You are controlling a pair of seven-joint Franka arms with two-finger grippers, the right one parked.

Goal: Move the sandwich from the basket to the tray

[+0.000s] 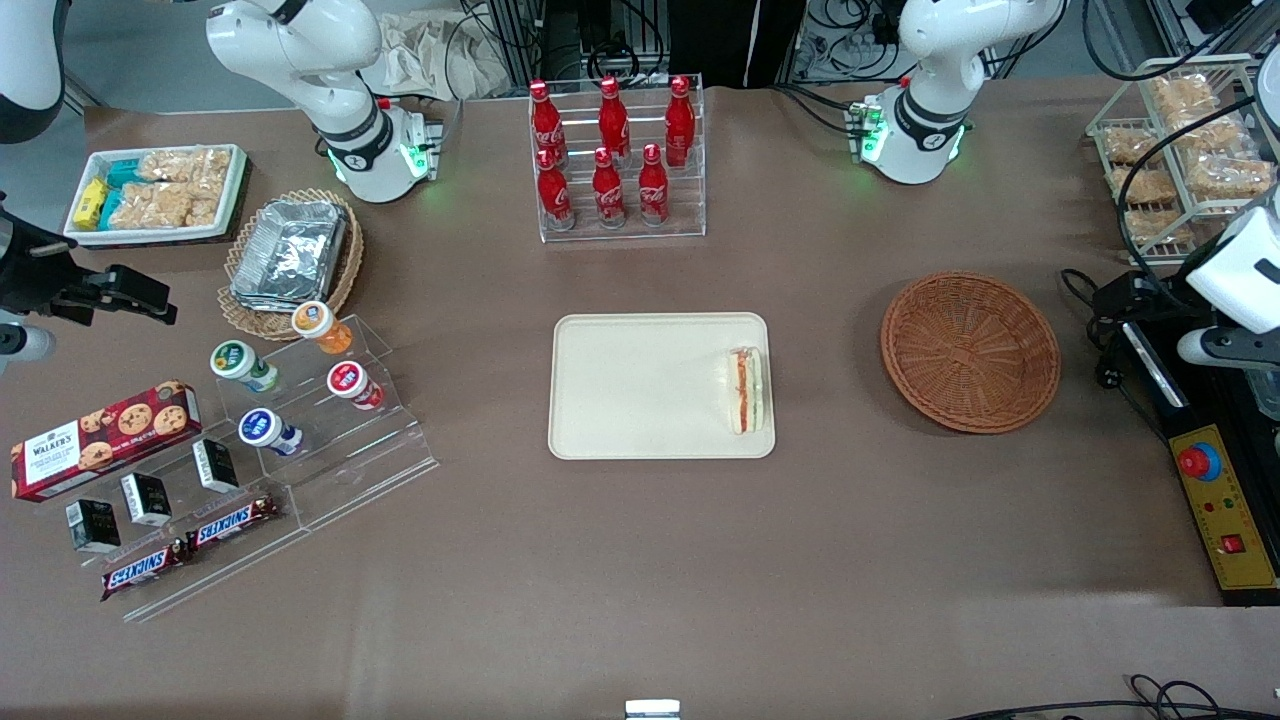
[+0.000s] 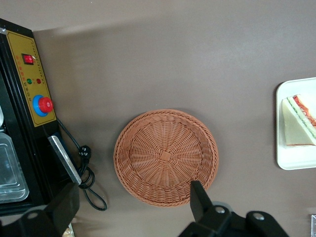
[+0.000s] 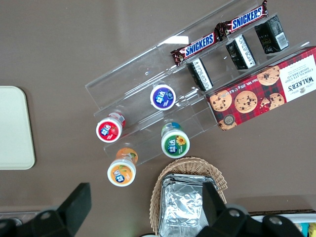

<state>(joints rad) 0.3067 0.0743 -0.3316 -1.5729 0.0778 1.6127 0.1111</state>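
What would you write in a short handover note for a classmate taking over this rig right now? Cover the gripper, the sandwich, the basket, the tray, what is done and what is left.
Gripper: fingers open, holding nothing, hovering above the basket near the working arm's end of the table.
Sandwich: lying on the tray, at the tray edge closest to the basket.
Basket: on the table beside the tray, nothing in it.
Done: the sandwich is out of the basket and resting on the tray, released.
Left: by the look of it nothing but parking the arm; you might check that the sandwich sits fully inside the tray's rim.
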